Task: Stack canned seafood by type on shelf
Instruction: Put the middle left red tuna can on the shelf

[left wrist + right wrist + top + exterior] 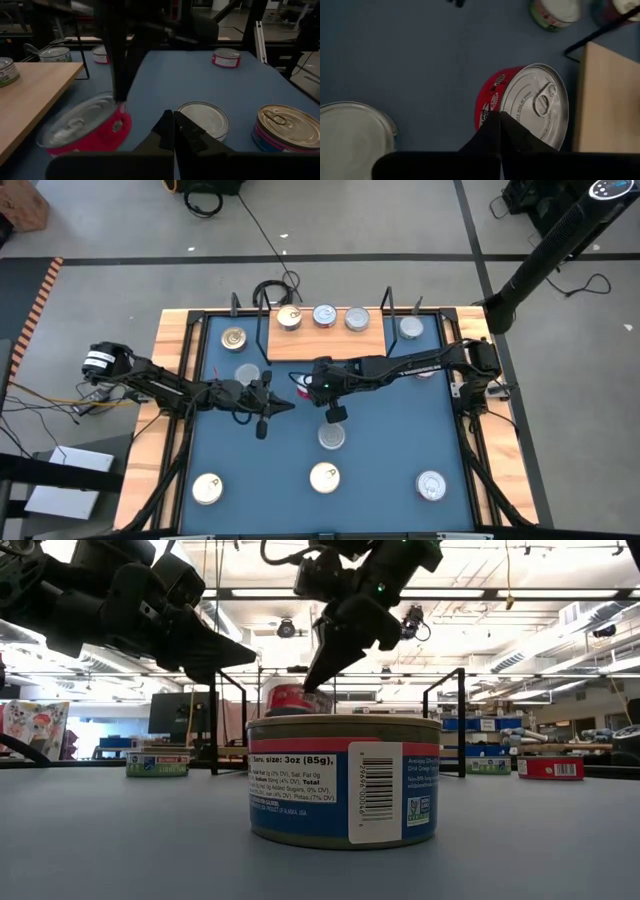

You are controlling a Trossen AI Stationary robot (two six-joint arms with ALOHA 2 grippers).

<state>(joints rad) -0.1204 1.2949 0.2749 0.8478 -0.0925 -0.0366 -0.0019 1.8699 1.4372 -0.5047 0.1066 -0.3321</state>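
Here right gripper (303, 383) closed on rim of tilted red can (525, 102), holding it up; left gripper (284, 406) closed nearby.

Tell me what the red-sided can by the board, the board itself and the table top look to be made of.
Red-sided round can: metal, seemingly; its bare silvery lid shines and carries a stamped pull tab, with glossy red print on the side.
Rectangular light board: wood or wood laminate, judging by its pale, matte, grain-like surface.
Blue table top: a smooth, matte covering; which material is unclear.
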